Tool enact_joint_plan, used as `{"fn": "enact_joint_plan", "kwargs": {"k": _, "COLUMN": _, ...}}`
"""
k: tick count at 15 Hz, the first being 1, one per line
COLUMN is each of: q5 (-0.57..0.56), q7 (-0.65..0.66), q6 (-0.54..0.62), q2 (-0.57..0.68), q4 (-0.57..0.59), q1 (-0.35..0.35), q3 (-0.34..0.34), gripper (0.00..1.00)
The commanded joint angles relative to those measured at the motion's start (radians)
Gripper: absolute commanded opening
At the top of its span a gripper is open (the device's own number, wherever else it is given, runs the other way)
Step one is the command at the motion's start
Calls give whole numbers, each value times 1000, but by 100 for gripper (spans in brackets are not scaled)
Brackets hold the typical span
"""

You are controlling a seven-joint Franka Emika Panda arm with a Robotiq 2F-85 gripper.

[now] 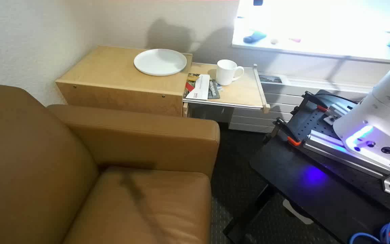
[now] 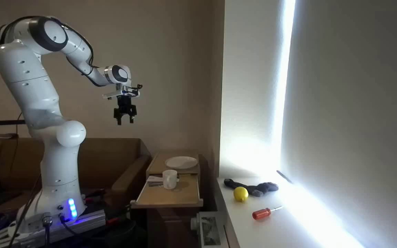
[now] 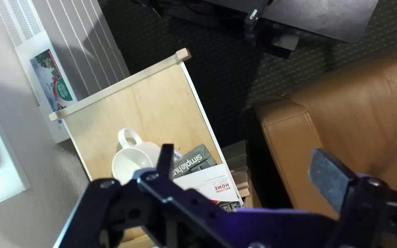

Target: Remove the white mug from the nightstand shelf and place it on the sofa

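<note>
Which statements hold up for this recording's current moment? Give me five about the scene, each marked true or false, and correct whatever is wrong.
1. The white mug stands upright on the nightstand shelf. True.
2. The end effector is shut on the mug's handle. False: it is open and holds nothing.
3. Printed papers lie beside the mug. True.
4. The plate rests on the sofa. False: it lies on the cabinet top.
5. A red-handled screwdriver lies on the windowsill. True.

Nightstand shelf (image 1: 244, 92): mug (image 1: 225, 73), papers (image 1: 200, 87)
</note>
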Motion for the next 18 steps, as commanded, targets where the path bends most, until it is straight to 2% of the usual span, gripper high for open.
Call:
{"fn": "enact_joint_plan", "kwargs": {"k": 1, "q5": -6, "q7": 6, "q6": -2, "q2": 3, "q4": 2, "q1": 22, "q3": -19, "gripper": 100}}
{"fn": "enact_joint_plan", "kwargs": {"k": 2, "q5": -6, "q7": 6, "q6": -2, "q2": 3, "q4": 2, "q1": 22, "q3": -19, "gripper": 100}}
{"fn": "enact_joint_plan", "kwargs": {"k": 4, "q5": -1, "q7": 104, "q6": 0, "q2": 55, "q4": 23, "q1": -15, "q3": -33, "gripper": 100}}
{"fn": "enact_joint_plan", "kwargs": {"k": 9, "q5": 0, "q7": 103, "q6": 33, "q2": 67, "q4": -35, "q1": -131, "q3": -217, "gripper": 100}}
{"fn": "enact_joint_plan", "kwargs": {"k": 13, "q5": 5, "q7": 131, "q6": 61, "q2": 89, "q4": -127, "q1": -239, "q3": -348, "gripper": 100}}
{"fn": "enact_joint_plan", "kwargs": {"k": 15, "q5": 50, "q7": 175, "q6": -6, "q2": 98, "q4": -119, "q1": -260, "q3": -373, "gripper": 100}}
{"fn": "enact_joint_plan", "kwargs": {"k": 16, "q5": 15, "q7": 128, "q6": 16, "q2": 97, "q4": -108, "q1": -250, "q3": -365, "gripper": 100}}
{"fn": "enact_joint_plan", "kwargs": {"k": 18, "q5": 31, "q7": 148, "q6": 8, "q2": 99, "q4": -117, "q1": -263, "q3": -377, "gripper": 100}}
